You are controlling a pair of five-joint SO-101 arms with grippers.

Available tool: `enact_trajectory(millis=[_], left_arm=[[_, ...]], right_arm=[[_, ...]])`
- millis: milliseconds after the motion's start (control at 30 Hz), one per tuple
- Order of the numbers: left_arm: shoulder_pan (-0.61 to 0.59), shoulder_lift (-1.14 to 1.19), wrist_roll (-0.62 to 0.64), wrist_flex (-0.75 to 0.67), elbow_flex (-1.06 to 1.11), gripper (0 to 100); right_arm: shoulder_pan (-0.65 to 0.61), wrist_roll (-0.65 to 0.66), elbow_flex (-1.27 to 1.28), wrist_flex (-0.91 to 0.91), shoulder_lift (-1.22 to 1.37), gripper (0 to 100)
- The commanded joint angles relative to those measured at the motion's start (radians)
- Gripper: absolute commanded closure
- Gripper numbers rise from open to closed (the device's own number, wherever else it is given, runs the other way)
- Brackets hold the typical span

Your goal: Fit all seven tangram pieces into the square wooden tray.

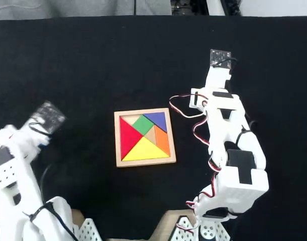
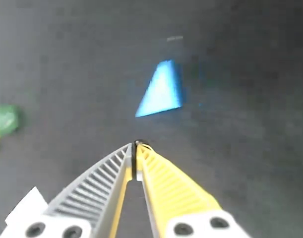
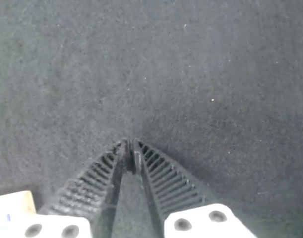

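While the square wooden tray [image 1: 145,162] sits mid-bench [image 1: 83,65] holding the tangram pieces [image 1: 143,149], you see the left tool [image 2: 135,148] and right tool [image 3: 127,146] clenched, empty, over the bare bench either side.

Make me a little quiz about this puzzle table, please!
1. True or false: the red piece lies inside the wooden tray.
2. Pick one: what colour is the loose triangle on the black cloth ahead of the left gripper? A pink, B light blue, C white.
3. Fill the gap: the right gripper has its fingers ____ (open or shut).

Key: 1 true; 2 B; 3 shut.
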Motion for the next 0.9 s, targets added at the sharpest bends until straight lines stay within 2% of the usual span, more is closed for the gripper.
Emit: enact_trajectory(millis=[0, 67, 167, 233, 333, 467, 600, 733, 867], left_arm=[[0.071, 0.078, -0.032, 0.204, -0.217, 97], [0.071, 0.186, -0.133, 0.295, -0.320, 97], [0.042, 0.387, -0.371, 0.431, -0.470, 97], [0.024, 0.519, -0.446, 0.471, -0.581, 97], [0.015, 0.690, -0.425, 0.431, -0.717, 97], [0.012, 0.833, -0.334, 0.417, -0.825, 94], [0.010, 0.859, -0.382, 0.411, -0.819, 71], [0.013, 0.872, -0.450, 0.333, -0.814, 73], [0.019, 0.888, -0.454, 0.204, -0.763, 71]], right_arm=[[-0.015, 0.009, -0.033, -0.014, -0.008, 98.6], [-0.015, 0.009, -0.033, -0.014, -0.008, 98.6], [-0.015, 0.009, -0.033, -0.014, -0.008, 98.6], [-0.015, 0.009, -0.033, -0.014, -0.008, 98.6], [-0.015, 0.009, -0.033, -0.014, -0.008, 98.6], [-0.015, 0.009, -0.033, -0.015, -0.008, 98.6], [-0.017, 0.009, -0.035, -0.018, -0.008, 98.6], [-0.017, 0.011, -0.036, -0.020, -0.008, 98.6], [-0.018, 0.011, -0.038, -0.021, -0.008, 98.6]])
